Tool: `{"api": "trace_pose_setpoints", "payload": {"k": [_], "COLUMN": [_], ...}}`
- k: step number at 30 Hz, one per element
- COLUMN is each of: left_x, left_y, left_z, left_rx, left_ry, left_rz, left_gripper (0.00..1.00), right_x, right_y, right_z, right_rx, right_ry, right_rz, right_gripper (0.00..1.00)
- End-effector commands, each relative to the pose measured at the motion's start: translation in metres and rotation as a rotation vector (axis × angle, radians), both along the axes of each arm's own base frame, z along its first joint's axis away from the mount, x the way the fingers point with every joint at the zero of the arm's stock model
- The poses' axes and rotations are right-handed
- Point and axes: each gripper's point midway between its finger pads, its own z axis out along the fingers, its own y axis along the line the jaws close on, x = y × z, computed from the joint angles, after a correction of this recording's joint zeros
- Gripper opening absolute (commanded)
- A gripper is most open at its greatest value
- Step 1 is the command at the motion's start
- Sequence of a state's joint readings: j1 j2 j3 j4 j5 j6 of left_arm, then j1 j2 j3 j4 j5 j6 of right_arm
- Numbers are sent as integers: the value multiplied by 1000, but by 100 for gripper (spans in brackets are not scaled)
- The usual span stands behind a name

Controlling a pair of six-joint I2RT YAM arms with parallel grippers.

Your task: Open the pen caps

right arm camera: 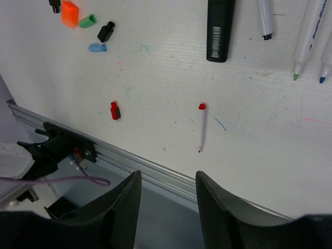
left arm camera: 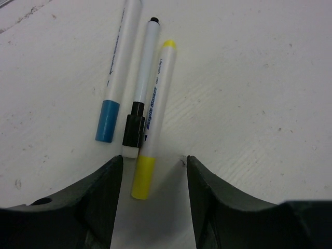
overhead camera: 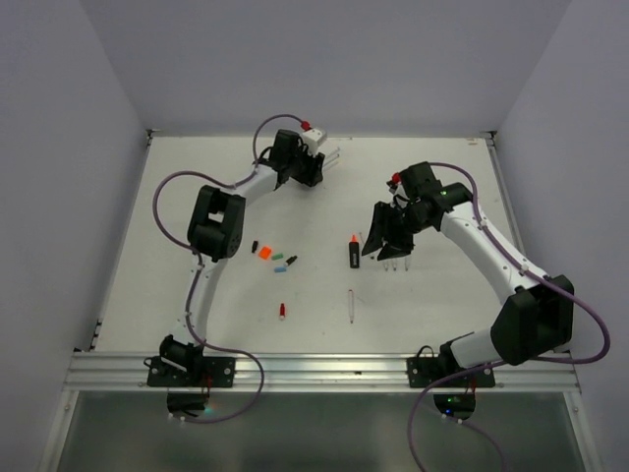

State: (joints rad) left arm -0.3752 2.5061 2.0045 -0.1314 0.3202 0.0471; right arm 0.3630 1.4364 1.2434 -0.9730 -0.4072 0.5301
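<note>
Starting with the top view, both arms are seen reaching over the white desk (overhead camera: 462, 315). The left tool (overhead camera: 314, 162) is held at the far side, near the back edge. The right tool (overhead camera: 388, 246) is held right of the centre, above some thin pens. Loose caps are scattered in the middle: an orange cap (overhead camera: 264, 252), a green cap (overhead camera: 277, 256), a blue cap (overhead camera: 281, 265) and, nearer to the arm bases, a red cap (overhead camera: 283, 311). The black highlighter (overhead camera: 353, 256) is lying just left of the right tool, and a single thin pen (overhead camera: 351, 307) is lying apart, closer to the bases.

In the left wrist view, the left tool is released, with its fingers (left arm camera: 104, 197) spread wide. Three pens are lying side by side on the desk. The yellow cap (left arm camera: 142, 176) is on its pen and lies between the two fingers, touched by neither. The blue-capped pen (left arm camera: 116, 67) and the black-capped pen (left arm camera: 145, 67) are placed beside it on the left.

In the right wrist view, the right tool is released as well, and nothing is held between its fingers (right arm camera: 127, 202). A metal rail (right arm camera: 155, 161) is seen below it. The loose caps are at the upper left, together with a loose black cap (right arm camera: 106, 32). Uncapped pens with a green tip (right arm camera: 296, 77) and a blue tip (right arm camera: 322, 79) are at the upper right.
</note>
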Motion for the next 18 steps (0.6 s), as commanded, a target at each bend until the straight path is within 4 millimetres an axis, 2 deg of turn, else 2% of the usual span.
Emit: {"api": "trace_pose_setpoints", "payload": {"k": [1,4,8,12,16,17,18], "left_x": [-2,-7,-12,-19,-28,-34,-35], "left_y": [-4,-1,4,6,-2,-7,-10], "left_z": [-15,-23,-35,-47,-47,-48,-40], "left_rx": [42,60,79,107,106,98,87], "left_ry": [-5,23,66,102,115,127,113], "left_rz": [6,29,53,68,33,13,1], "left_gripper": [54,46,27,20,7,0,0], "right_x": [1,3,5,7,6,6,5], "right_y": [-1,-2,-2,-3,-3,-3,-3], "right_z": [14,16,18,18,17,18,18], "right_rx": [27,26,27,25,23,26,26], "right_ry": [-55,-59,-71,-71,-70,-72,-72], "right_rz": [11,6,8,7,13,14,14], "right_gripper": [49,49,49,49,49,49,49]}}
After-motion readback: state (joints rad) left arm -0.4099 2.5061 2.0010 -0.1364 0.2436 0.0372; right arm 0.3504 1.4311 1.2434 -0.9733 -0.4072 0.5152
